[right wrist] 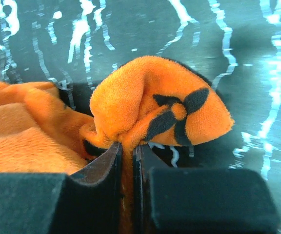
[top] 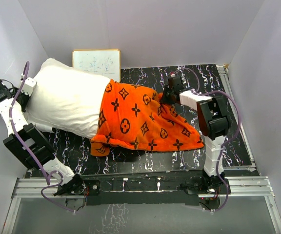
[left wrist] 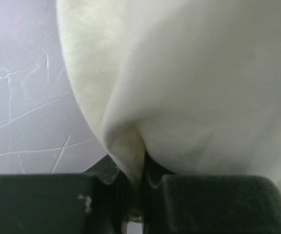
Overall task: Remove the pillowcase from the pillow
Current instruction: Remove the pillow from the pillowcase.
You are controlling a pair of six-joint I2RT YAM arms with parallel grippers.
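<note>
Black marbled table point(top: 230, 146), centre: the orange pillowcase point(top: 140, 122) lies spread flat, its left part covering the right end of the pillow point(top: 67, 97). At the pillowcase's far right edge, the right gripper point(right wrist: 127, 165) has its jaws closed narrowly on a bunched fold of the fabric. The white pillow extends to the far left, where the left gripper point(left wrist: 136, 192) pinches its end. Farthest back, a whiteboard point(top: 96, 61) leans against the wall.

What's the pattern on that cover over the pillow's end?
The pillowcase is bright orange with dark brown flower and circle motifs, clearest from the top camera.
</note>
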